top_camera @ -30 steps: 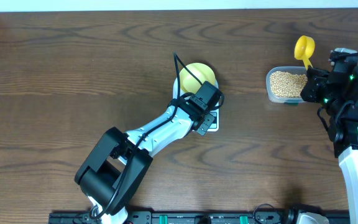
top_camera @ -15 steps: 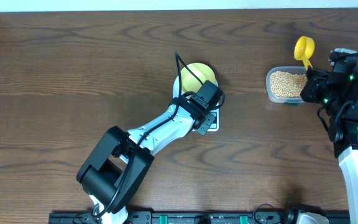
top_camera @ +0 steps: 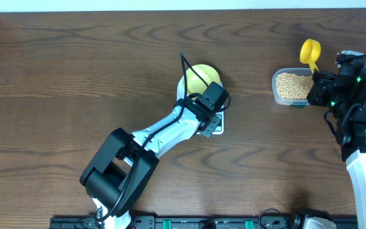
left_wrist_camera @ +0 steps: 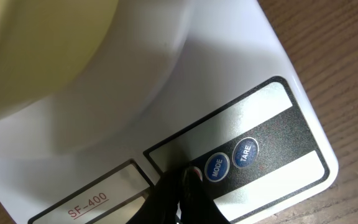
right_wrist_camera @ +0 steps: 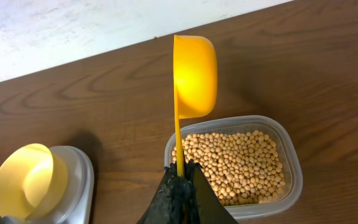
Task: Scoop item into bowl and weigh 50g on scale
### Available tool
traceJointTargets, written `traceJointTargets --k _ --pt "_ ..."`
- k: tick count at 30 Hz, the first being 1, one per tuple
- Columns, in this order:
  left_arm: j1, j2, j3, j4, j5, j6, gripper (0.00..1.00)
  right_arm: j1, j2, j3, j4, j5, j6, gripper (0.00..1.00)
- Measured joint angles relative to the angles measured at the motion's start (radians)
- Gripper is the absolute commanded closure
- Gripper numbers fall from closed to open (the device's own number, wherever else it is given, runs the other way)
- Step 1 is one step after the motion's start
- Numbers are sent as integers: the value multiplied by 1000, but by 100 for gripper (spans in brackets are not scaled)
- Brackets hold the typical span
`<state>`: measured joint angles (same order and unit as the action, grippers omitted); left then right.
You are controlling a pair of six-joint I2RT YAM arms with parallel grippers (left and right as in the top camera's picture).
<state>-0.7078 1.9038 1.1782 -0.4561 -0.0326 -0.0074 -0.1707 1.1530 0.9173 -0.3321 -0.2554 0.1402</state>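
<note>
Your shut, empty left gripper (left_wrist_camera: 187, 179) touches one white flat scale (left_wrist_camera: 235, 62) carrying one pale yellow round bowl (top_camera: 202, 76); your right gripper (right_wrist_camera: 180, 173) clamps one yellow plastic scoop (right_wrist_camera: 194, 74) by one clear tub (right_wrist_camera: 295, 177) of tan beans (right_wrist_camera: 241, 162).

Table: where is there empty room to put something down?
The table is bare left of the bowl and scale, out to its edge. A smaller free strip sits between scale and bean tub. Crowded: the scale under the left arm, and the tub with scoop and right arm.
</note>
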Motion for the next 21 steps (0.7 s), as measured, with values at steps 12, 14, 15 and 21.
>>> traceJointTargets --k 12,14,15,21 --pt "-2 3 5 -8 4 -5 92 0 0 0 0 0 0 99" --pt "-2 0 5 -8 4 -8 93 0 0 0 0 0 0 99" --pt "-2 -2 5 -8 5 -11 93 0 0 0 -1 0 0 99" --pt "-2 -26 -13 -12 19 -15 92 0 0 0 -23 0 0 99"
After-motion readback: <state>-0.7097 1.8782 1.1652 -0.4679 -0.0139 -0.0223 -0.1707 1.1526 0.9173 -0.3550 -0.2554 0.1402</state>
